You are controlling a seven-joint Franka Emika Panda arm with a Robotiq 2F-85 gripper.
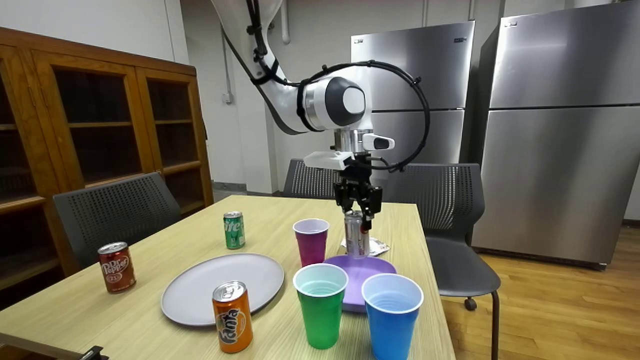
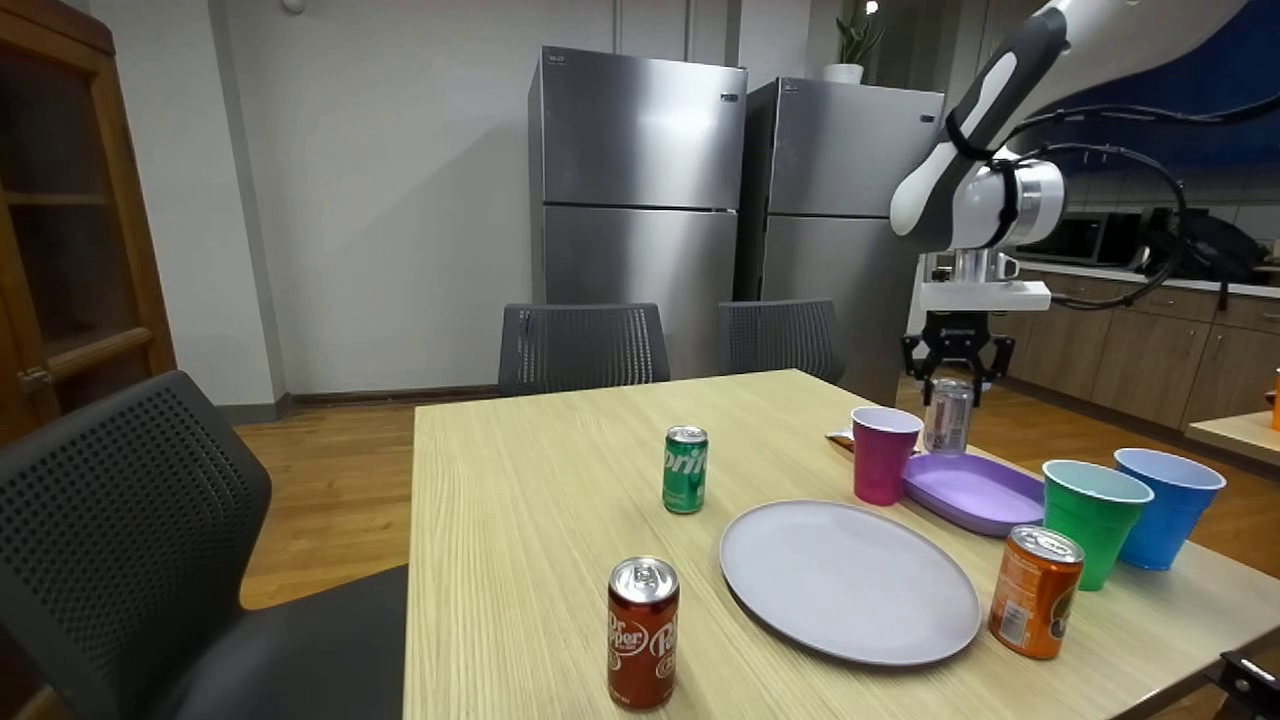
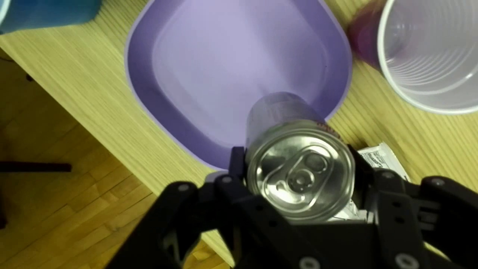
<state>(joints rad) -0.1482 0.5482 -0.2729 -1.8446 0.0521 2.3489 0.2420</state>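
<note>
Silver soda can (image 1: 356,239) is gripped between the fingers (image 3: 237,164) at the far side of the purple dish (image 3: 231,63) on the worktop (image 1: 280,212), seemingly a placing step, next calling for gentle lowering.

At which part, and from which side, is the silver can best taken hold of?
Probably by its upper side wall, from above, with the claw gripping across the width, as it does now. The silver can is roughly upright, its round wall offers opposite sides to press, and the magenta cup nearby would likely hinder a low approach from that side.
</note>
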